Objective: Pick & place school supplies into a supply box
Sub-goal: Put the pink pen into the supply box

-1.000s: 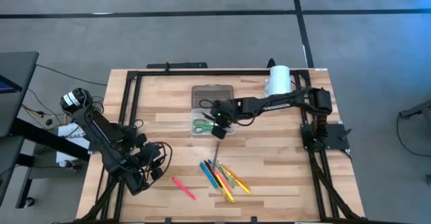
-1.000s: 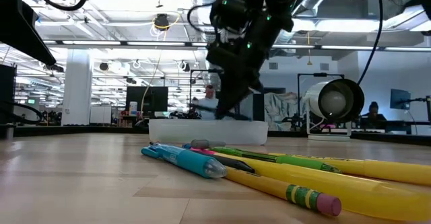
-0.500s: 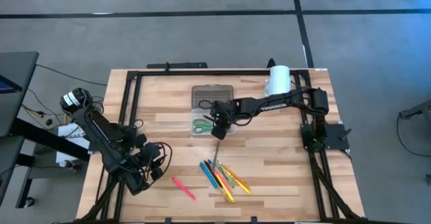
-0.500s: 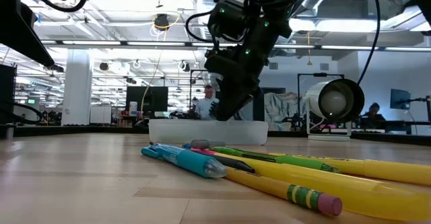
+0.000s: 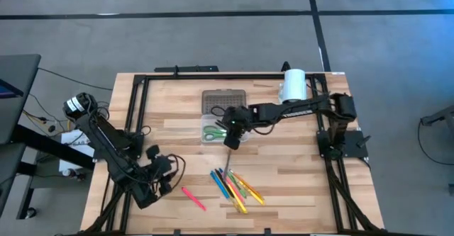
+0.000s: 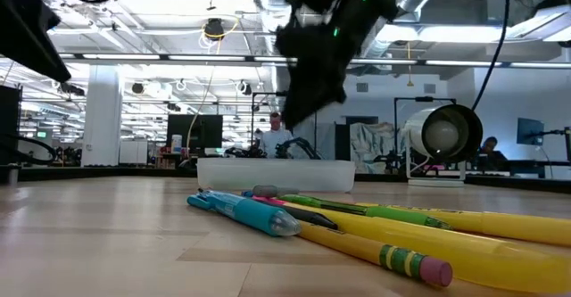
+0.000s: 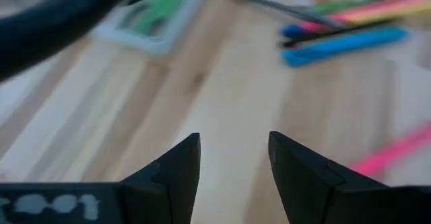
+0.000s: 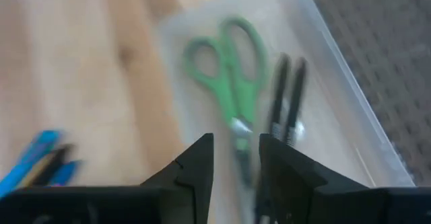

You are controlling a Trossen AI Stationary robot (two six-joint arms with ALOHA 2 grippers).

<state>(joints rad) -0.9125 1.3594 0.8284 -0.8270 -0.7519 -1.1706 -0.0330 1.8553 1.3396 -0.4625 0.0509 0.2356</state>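
Since the earlier frames, we see the right gripper (image 5: pixel 230 132) lifted clear of the box (image 5: pixel 221 130) and its fingers (image 8: pixel 195 167) parted, nothing between them. Its arm reaches across the counter (image 5: pixel 298 176) from the right edge, stretched nearly flat, wrist turned down over the box. From the low view the gripper (image 6: pixel 308 92) hangs above the box (image 6: pixel 275 173) without touching it.

Inside the box lie the scissors (image 8: pixel 232 93) and, just beside them, two black markers (image 8: pixel 283 96). The lid (image 5: pixel 224 99) rests on the counter, touching the box's far side. Near the counter's front edge we find a loose cluster of pens (image 5: pixel 236 186): blue, orange, yellow and green, crossing one another. A pink pen (image 5: pixel 193 198) lies apart, nearer the left arm.

The left gripper (image 5: pixel 170 173) moves above the counter at the front left, arm folded, its fingers (image 7: pixel 176 173) apart and empty above bare wood. A white cylinder (image 5: pixel 294 84) stands at the back right.
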